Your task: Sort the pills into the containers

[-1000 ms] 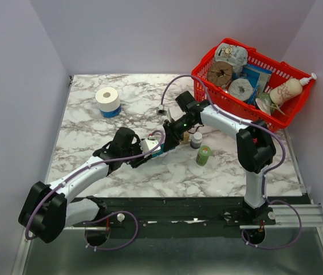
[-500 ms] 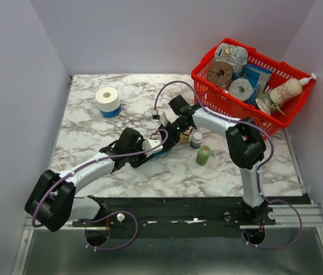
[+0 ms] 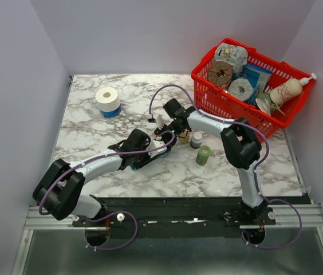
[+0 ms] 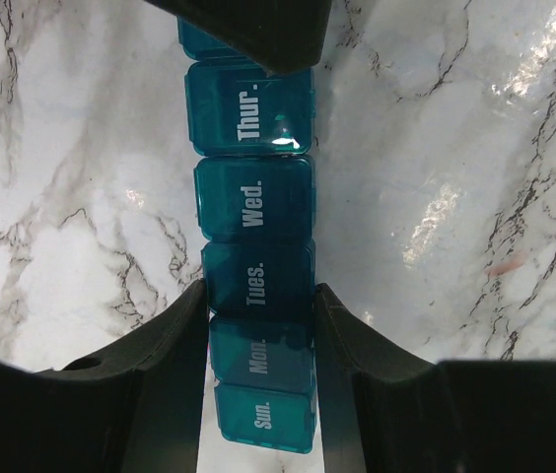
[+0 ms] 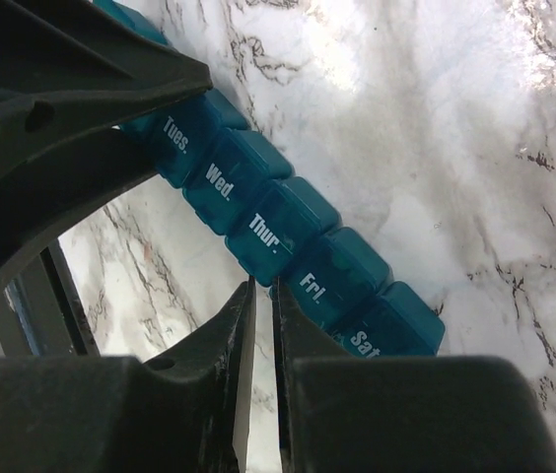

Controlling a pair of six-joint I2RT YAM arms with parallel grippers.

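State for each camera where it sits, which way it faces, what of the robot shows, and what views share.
Top external: above and behind the bases, facing down on the marble table; shows left arm and right arm.
Left wrist: on the left arm, facing down along the pill organiser; shows left pincer clamped on it.
Right wrist: on the right arm, facing down; shows right pincer, shut, by the Thur. lid.
Shared: both wrist views show the pill organiser and the other arm's pincer.

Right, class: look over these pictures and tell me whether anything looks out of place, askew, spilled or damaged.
Nothing stands out. The long teal-blue plastic pill organiser lies flat on the marble table, every visible lid shut, clamped between the left fingers. Nothing looks spilled around it.
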